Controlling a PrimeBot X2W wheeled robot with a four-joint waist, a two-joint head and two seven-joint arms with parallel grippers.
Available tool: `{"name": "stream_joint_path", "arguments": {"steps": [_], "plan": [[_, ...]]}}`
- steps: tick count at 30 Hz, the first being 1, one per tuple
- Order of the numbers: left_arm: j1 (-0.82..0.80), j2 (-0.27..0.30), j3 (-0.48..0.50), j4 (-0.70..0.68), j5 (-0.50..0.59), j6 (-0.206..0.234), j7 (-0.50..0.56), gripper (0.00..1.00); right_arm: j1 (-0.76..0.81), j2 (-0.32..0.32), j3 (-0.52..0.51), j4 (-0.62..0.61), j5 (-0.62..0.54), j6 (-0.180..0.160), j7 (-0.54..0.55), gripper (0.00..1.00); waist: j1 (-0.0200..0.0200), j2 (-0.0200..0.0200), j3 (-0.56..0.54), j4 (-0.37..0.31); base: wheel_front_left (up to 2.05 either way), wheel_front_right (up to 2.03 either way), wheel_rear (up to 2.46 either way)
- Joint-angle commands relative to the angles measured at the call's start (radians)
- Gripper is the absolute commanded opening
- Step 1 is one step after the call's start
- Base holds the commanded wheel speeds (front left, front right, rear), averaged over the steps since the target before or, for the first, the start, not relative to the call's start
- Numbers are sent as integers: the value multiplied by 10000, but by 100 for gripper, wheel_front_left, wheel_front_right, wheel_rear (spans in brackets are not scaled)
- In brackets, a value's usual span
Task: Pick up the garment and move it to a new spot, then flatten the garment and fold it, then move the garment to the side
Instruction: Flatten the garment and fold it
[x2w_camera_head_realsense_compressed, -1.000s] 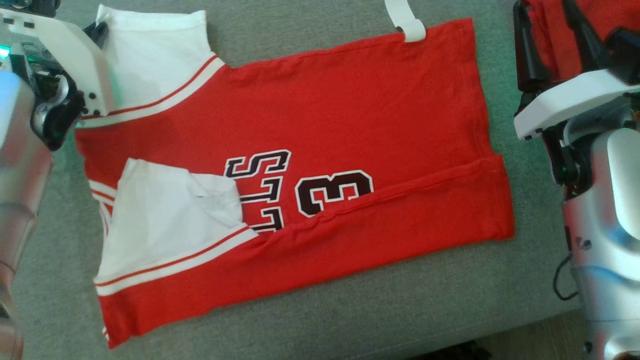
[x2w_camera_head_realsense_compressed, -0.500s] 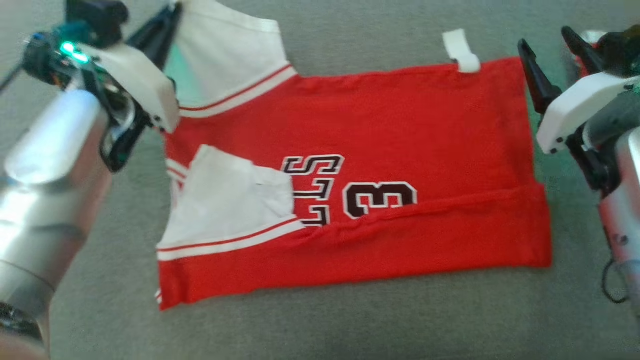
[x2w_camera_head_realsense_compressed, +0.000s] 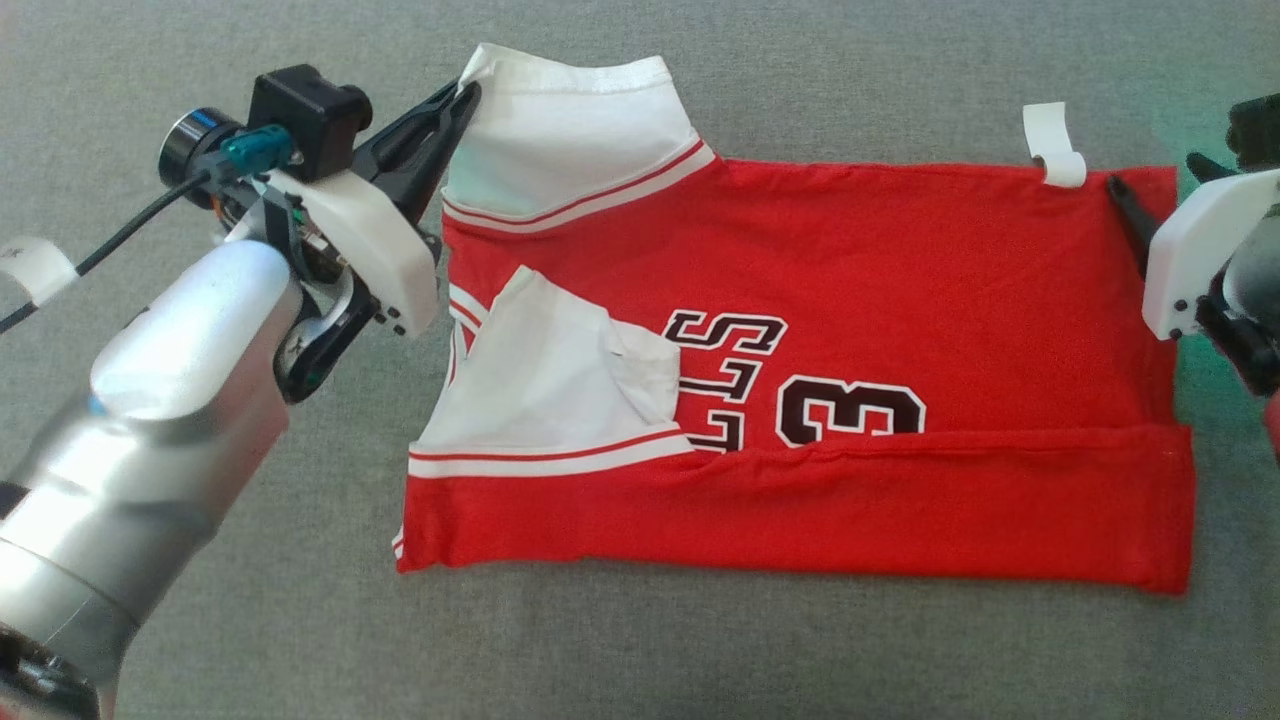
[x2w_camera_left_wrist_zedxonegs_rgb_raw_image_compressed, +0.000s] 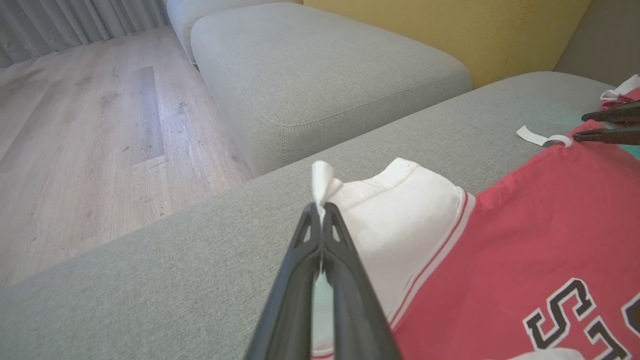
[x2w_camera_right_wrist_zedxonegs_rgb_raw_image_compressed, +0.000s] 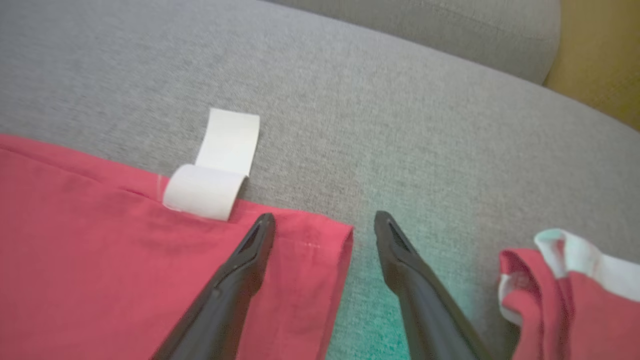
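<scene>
A grey woven sofa seat (x2w_camera_head_realsense_compressed: 700, 650) carries the red short-sleeved jersey with white sleeves and black lettering (x2w_camera_head_realsense_compressed: 900, 280), spread flat with its near long edge folded up over the print. The left hand (x2w_camera_head_realsense_compressed: 465, 95) is clenched on the far corner of the upper white sleeve (x2w_camera_head_realsense_compressed: 570, 130). The right hand (x2w_camera_right_wrist_zedxonegs_rgb_raw_image_compressed: 324, 219) is released, one finger over the jersey's hem corner and the other over bare cushion, just beside a curled white tape strip (x2w_camera_right_wrist_zedxonegs_rgb_raw_image_compressed: 215, 170).

we read the lettering (x2w_camera_head_realsense_compressed: 740, 370) on the garment (x2w_camera_head_realsense_compressed: 900, 250) only in part: a white sleeve (x2w_camera_head_realsense_compressed: 550, 385) and a red fold (x2w_camera_head_realsense_compressed: 800, 510) cover the rest. the right wrist view's edge crops another red cloth (x2w_camera_right_wrist_zedxonegs_rgb_raw_image_compressed: 570, 305).
</scene>
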Motion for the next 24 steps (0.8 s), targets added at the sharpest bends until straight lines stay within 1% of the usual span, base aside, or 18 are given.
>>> {"name": "stream_joint_path", "arguments": {"steps": [1, 5, 12, 13, 14, 15, 16, 19, 24], "plan": [[-349, 314, 357, -244, -26, 18, -66, 0, -275, -252, 152, -41, 110, -9, 60, 100, 1, 0, 13, 16, 0, 0, 0], [-406, 341, 300, -223, -61, 18, -34, 0, -431, -265, 590, 436, 215, -9, 243, 100, 1, 0, 22, -7, 0, 0, 0], [-649, 299, 277, -175, -118, 17, 57, 0, -822, -308, 1181, 837, 457, -9, 235, 100, 1, 0, 263, -18, 0, 0, 0], [-689, 282, 273, -159, -116, 17, 61, 0, -876, -311, 1277, 895, 500, -9, 285, 95, 1, 0, 307, -13, 0, 0, 0], [-733, 268, 272, -137, -114, 17, 64, 0, -929, -312, 1368, 952, 556, -9, 348, 49, 1, 0, 352, -11, 0, 0, 0], [-778, 257, 280, -100, -120, 24, 70, 0, -979, -303, 1456, 1008, 636, -9, 430, 22, 1, 0, 395, -13, 0, 0, 0], [-823, 247, 306, -51, -137, 42, 69, 0, -1027, -283, 1557, 1024, 743, -9, 482, 0, 1, 0, 434, -21, 0, 0, 0], [-945, 225, 377, 125, -171, 90, 22, 0, -1235, -255, 1584, 1073, 1094, -9, 324, 0, 1, 0, 508, -58, 0, 0, 0], [-1175, 262, 496, 575, -216, 117, -67, 0, -1743, -167, 1350, 1156, 1442, -9, -522, 0, 1, 0, 528, -222, 0, 0, 0]]}}
